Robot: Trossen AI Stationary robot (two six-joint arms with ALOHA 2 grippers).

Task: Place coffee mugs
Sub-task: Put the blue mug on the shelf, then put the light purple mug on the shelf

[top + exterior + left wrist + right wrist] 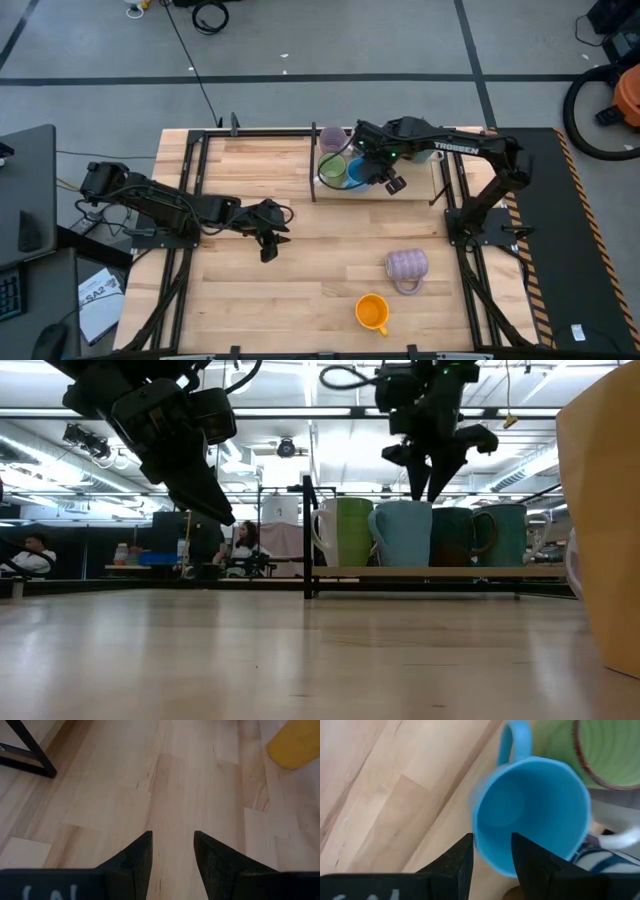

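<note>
A low wooden shelf [450,572] at the table's far side holds several coffee mugs upright on their bases, among them a green one [352,532], a blue one [405,532] and a dark one [455,536]. My right gripper [491,855] hangs open, pointing down just above the blue mug [532,815]. One finger is over its inside and one over its outside, at the rim opposite the handle. A ribbed lavender mug [407,265] and an orange mug [372,312] lie on the table at the near right. My left gripper [172,855] is open above bare wood at centre left.
Black frame rails [190,190] run along the table's left and right sides, and a black post [308,535] stands at the shelf's left end. The orange mug [600,510] fills the low view's right edge. People sit in the room behind.
</note>
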